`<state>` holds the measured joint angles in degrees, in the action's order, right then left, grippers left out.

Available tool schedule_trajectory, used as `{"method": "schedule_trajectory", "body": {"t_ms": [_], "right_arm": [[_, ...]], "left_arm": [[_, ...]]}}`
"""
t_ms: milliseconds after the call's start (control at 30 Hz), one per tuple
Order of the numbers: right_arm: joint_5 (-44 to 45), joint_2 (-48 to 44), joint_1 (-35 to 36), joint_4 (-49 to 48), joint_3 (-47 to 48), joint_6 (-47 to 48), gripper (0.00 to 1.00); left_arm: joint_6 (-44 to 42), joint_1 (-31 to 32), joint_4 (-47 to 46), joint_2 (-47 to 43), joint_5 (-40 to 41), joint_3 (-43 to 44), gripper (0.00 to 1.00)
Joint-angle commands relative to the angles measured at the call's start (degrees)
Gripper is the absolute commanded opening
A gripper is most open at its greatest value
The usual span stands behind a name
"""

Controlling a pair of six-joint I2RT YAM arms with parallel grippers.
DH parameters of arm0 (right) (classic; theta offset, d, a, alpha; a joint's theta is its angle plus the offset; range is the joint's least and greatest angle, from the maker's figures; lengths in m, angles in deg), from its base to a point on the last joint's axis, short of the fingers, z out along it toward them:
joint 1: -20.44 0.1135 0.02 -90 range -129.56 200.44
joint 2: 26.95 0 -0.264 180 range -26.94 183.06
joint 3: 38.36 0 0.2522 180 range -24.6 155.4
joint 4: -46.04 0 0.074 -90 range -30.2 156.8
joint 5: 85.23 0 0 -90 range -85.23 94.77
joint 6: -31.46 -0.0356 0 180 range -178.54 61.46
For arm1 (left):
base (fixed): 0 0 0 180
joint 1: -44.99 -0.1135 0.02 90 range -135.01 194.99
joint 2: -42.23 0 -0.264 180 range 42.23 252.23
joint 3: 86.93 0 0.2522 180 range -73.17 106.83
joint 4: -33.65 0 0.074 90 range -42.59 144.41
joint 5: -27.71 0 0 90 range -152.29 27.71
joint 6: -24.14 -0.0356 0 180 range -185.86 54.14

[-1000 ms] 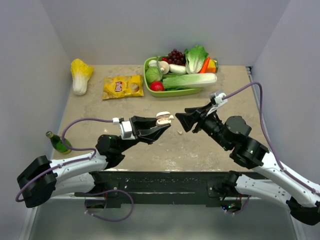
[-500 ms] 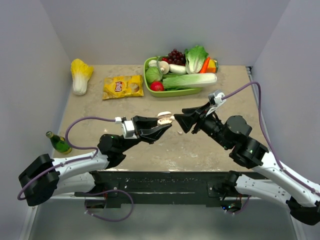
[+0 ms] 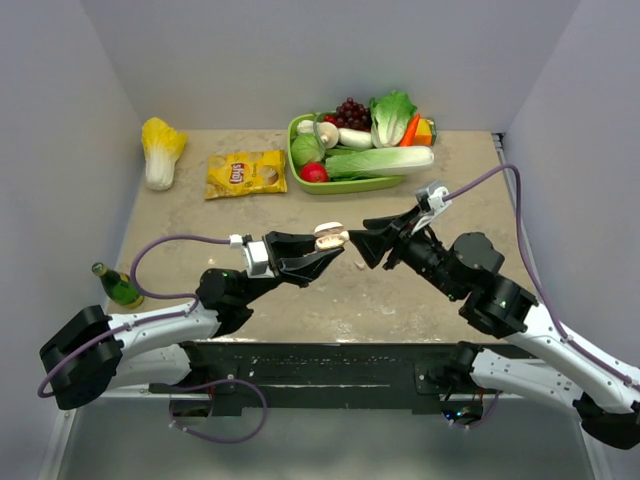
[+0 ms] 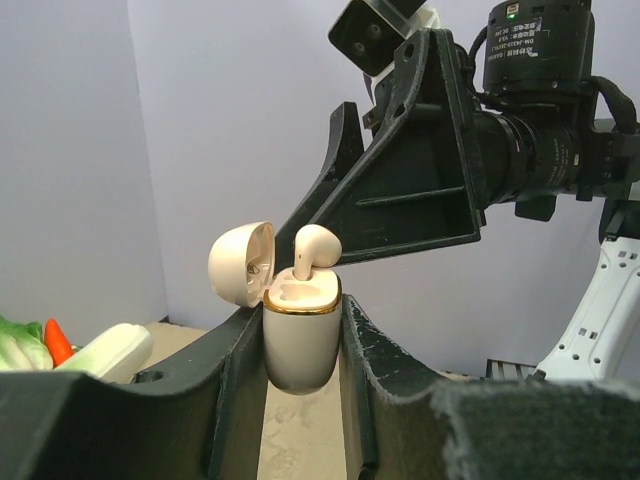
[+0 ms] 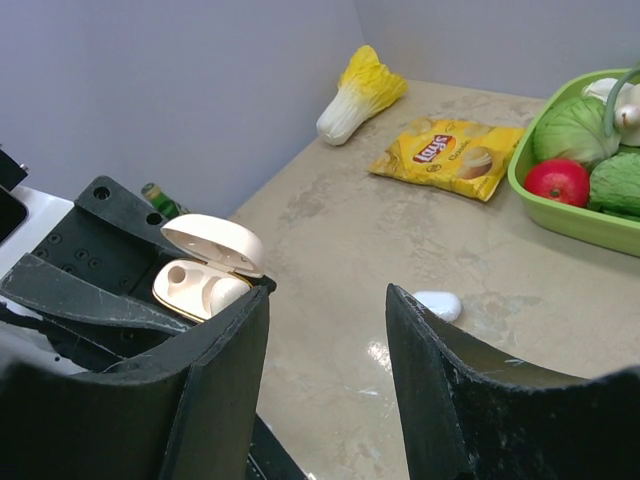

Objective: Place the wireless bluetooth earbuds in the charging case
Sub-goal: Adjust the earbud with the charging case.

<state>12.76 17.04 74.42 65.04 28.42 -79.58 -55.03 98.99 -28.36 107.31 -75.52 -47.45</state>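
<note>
Aloft: charging case [image 4: 300,340], lid open, clamped in left gripper [image 3: 322,245]; first earbud [image 4: 316,247] upright in socket; right gripper [image 3: 360,243] spread wide, empty, just beside; second earbud [image 5: 437,305] on bare tabletop [image 3: 200,215] below, tray [image 3: 350,186] well behind.

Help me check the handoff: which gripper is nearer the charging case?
Left. The left gripper clamps the charging case in its jaws; the right gripper sits close, apart.
</note>
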Motion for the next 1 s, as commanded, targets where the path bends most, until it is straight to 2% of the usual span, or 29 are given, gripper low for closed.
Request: {"method": "schedule_trajectory", "body": {"t_ms": [0, 467, 767, 967], "right_arm": [[-2.19, -1.62, 1.04, -2.51, -0.02, -1.29, 0.54], [-2.8, -1.71, 1.66, -3.04, -0.63, -1.46, 0.54], [-0.17, -3.38, 1.66, -2.95, -0.46, -2.34, 0.56], [-3.5, -0.84, 1.75, -1.54, 1.04, -4.09, 0.56]], "left_arm": [[-2.22, -0.3, -32.69, 1.19, 1.28, 1.62, 0.0], [-1.95, -0.38, -32.87, 2.77, 1.19, 2.5, 0.0], [-2.13, -0.38, -32.87, 2.86, 1.63, 2.24, 0.0], [-2.39, -0.38, -32.78, 2.86, 1.81, 2.23, 0.0]]}}
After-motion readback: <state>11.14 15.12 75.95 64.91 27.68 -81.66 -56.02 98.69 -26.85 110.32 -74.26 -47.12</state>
